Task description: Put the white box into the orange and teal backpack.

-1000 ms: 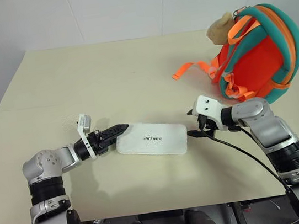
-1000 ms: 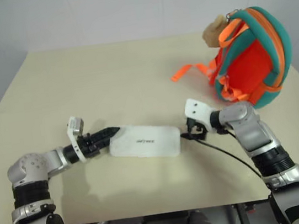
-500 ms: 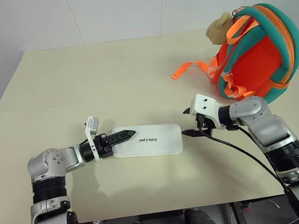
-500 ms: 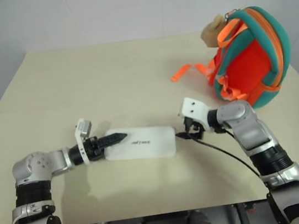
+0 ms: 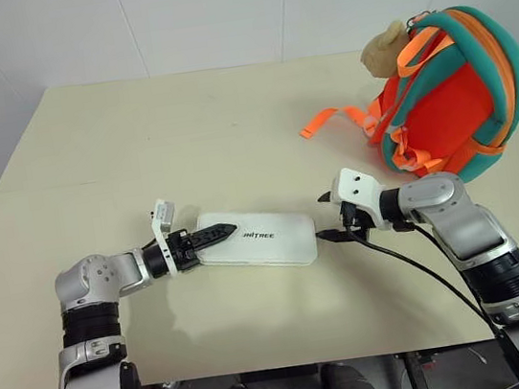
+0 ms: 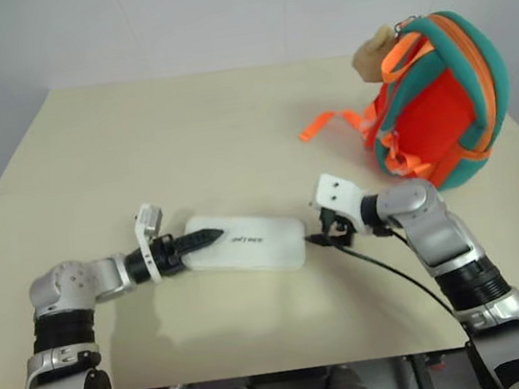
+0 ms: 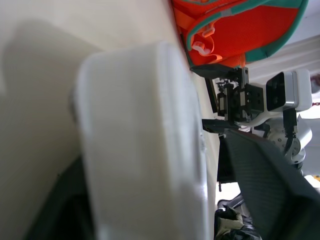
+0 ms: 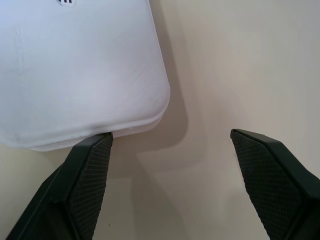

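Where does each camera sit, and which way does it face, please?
Head eyes: from the head, forward and down over the table; both arms show, with the white box and the orange and teal backpack.
Left wrist: along the left gripper, its fingers astride the box's end, towards the right gripper.
Right wrist: along the open right gripper, at the box's corner.
All views share the box.

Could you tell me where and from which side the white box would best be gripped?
Probably by its short ends. The white box lies flat on the table, so only its thin edges offer a hold. The left gripper already straddles the left end; the right gripper, open, could come in level at the other.
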`<state>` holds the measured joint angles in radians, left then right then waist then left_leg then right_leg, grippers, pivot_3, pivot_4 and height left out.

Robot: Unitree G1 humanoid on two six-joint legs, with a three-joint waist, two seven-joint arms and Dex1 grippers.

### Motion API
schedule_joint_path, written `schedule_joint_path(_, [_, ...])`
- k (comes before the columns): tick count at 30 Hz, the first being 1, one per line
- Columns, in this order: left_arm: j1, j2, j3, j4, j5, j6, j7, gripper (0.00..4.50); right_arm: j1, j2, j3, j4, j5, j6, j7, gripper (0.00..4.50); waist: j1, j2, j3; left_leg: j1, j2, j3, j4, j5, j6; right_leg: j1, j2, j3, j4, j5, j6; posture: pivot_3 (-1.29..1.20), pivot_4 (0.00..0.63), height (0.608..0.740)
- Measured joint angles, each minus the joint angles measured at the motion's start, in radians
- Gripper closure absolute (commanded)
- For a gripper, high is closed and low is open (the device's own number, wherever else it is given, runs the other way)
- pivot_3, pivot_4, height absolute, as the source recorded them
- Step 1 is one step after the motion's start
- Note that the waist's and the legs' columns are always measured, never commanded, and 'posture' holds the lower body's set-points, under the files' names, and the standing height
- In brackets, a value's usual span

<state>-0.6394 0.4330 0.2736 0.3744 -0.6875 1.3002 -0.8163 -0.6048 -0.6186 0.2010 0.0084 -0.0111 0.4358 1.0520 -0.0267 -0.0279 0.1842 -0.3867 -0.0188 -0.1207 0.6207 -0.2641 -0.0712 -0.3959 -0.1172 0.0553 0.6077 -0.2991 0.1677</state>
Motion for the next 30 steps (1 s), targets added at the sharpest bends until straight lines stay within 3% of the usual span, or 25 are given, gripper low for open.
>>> schedule_joint_path(2, [-0.003,-0.003,0.003,0.000,-0.016,0.006,-0.005,2.79,0.002,-0.004,0.000,0.000,0.000,0.000,0.000,0.00,0.000,0.000,0.000,0.000,0.000,0.000,0.000,0.000,0.000,0.000,0.000,0.000,0.000,0.000,0.000,0.00,0.150,0.740])
schedule_joint_path(4, [-0.014,-0.005,0.005,-0.006,-0.034,0.013,-0.006,3.09,0.002,-0.010,0.000,0.000,0.000,0.001,-0.003,0.00,0.001,0.000,0.000,0.000,0.000,0.000,0.000,0.000,0.000,0.000,0.000,0.000,0.000,0.000,0.000,0.00,0.150,0.740])
schedule_joint_path(13, [-0.067,-0.084,0.151,-0.058,-0.098,0.080,0.176,3.21,0.001,-0.020,-0.036,-0.022,0.018,0.026,-0.060,0.00,0.002,0.000,0.000,0.000,0.000,0.000,0.001,0.000,0.000,0.000,0.000,0.000,0.000,0.000,0.000,0.00,0.150,0.740])
schedule_joint_path(18, [-0.118,-0.114,0.322,-0.099,-0.173,0.131,0.318,3.21,-0.003,-0.045,-0.131,-0.073,0.063,0.112,-0.106,0.00,0.000,0.000,0.000,0.000,0.000,0.000,-0.001,0.000,0.000,0.000,0.000,0.000,-0.002,0.000,0.000,0.00,0.150,0.740])
schedule_joint_path(30, [-0.138,-0.155,0.559,-0.109,-0.230,0.289,0.558,3.21,0.007,-0.029,-0.286,-0.131,0.164,0.252,-0.272,0.00,0.001,0.000,0.000,0.000,0.000,0.000,-0.001,0.000,0.000,0.000,0.000,0.000,-0.001,0.000,0.000,0.00,0.150,0.740])
